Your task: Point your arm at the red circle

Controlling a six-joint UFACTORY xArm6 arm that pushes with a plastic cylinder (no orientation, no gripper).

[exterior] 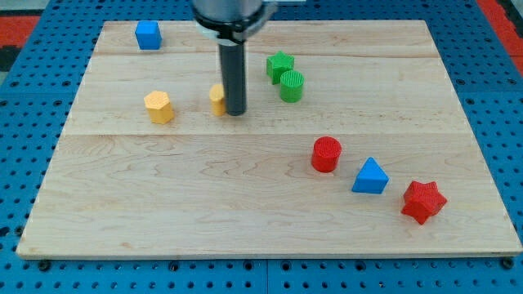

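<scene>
The red circle [326,153] is a short red cylinder on the wooden board [163,204], right of centre. My tip [235,112] rests on the board in the upper middle, well up and to the left of the red circle. A yellow block [216,99] sits right against the rod's left side, partly hidden by it, so its shape cannot be made out.
A yellow hexagon [158,106] lies at the left. A blue cube [148,35] is at the top left. A green star [279,65] and green cylinder [292,86] sit right of the rod. A blue triangle [370,176] and red star [423,201] lie at the lower right.
</scene>
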